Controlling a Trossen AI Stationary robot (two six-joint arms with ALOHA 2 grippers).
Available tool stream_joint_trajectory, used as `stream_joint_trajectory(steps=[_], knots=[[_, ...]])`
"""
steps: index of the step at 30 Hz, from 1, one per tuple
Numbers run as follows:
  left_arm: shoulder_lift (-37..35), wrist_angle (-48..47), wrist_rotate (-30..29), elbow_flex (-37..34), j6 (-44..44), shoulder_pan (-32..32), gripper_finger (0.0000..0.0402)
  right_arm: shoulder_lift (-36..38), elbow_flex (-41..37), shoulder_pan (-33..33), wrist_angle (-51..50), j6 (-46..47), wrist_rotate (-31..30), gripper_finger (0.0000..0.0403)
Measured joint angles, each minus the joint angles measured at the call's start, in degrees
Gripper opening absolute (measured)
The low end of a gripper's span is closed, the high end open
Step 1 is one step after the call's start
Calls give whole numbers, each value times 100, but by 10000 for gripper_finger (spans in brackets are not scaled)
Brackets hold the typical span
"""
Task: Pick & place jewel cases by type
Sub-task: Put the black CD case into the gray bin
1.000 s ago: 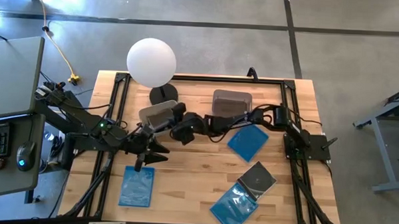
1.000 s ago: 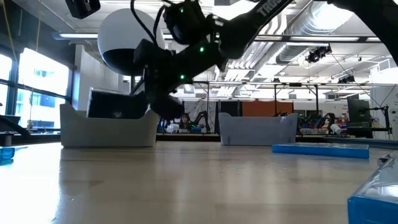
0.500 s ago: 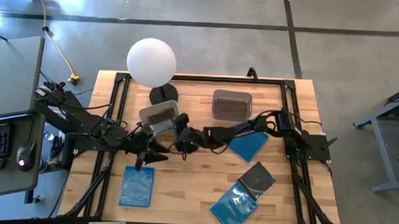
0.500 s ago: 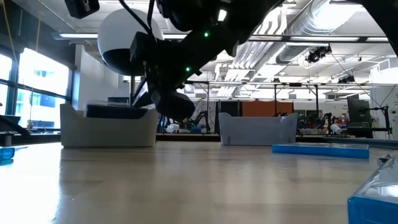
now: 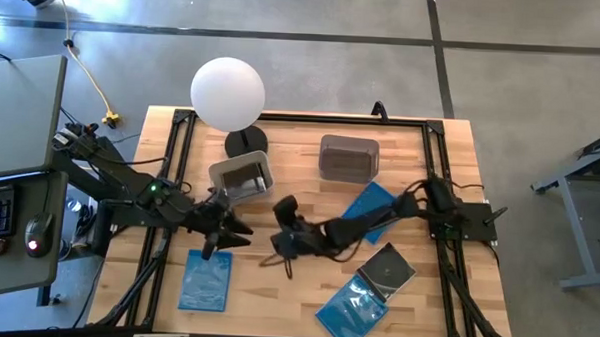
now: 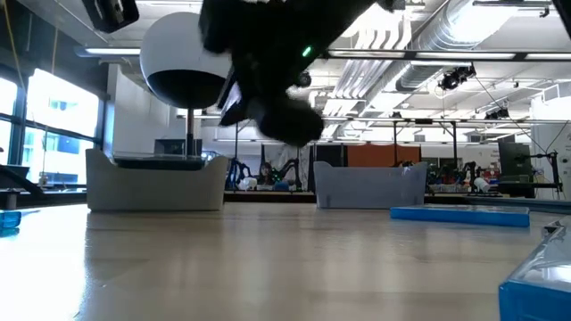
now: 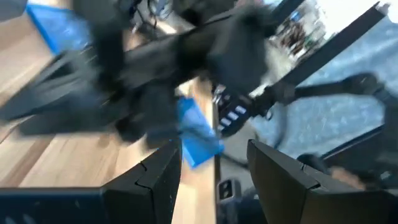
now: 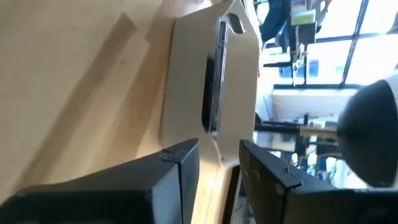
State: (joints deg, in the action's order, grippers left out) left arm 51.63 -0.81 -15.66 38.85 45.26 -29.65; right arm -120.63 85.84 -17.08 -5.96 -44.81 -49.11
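We see a pale wooden table [image 5: 276, 288] edged by a black frame, standing on a grey concrete floor; in the low view the room behind is a wide hall with glazed walls and ceiling ducts. A white globe lamp [image 5: 228, 94] stands at the far side.

We count two grey tubs: the left tub [image 5: 242, 174] holds one dark jewel case [image 8: 214, 74] lying flat, and the right tub [image 5: 347, 157] looks empty, though its dark floor makes us unsure. On the open wood we count four more cases: three blue ones, namely a blue case by the left arm [image 5: 205, 280], a blue case partly under the right arm [image 5: 367, 209] and a blue case near the front edge [image 5: 353, 308], plus one dark shiny case [image 5: 388, 268] touching that last blue one.

The right gripper [image 5: 280, 250] hangs over bare wood in the middle of the table, its jaws a little apart with nothing between them; the left tub with its case lies ahead of the fingertips.

The left gripper [image 5: 218, 229] hovers with jaws spread and empty, the nearest blue case just beside it.
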Motion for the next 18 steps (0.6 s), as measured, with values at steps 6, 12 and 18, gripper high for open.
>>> stream_joint_trajectory(steps=[6,12,18], knots=[[132,-486,-729,-4,-155,-218,182,672,2,-550,-2448,2256,-269,108],[516,-537,-1561,-7,-145,-777,182,1274,-50,-1134,-4857,5286,331,108],[726,-540,-2164,-7,134,-1191,182,1486,-50,-1774,-6035,7636,1612,108]])
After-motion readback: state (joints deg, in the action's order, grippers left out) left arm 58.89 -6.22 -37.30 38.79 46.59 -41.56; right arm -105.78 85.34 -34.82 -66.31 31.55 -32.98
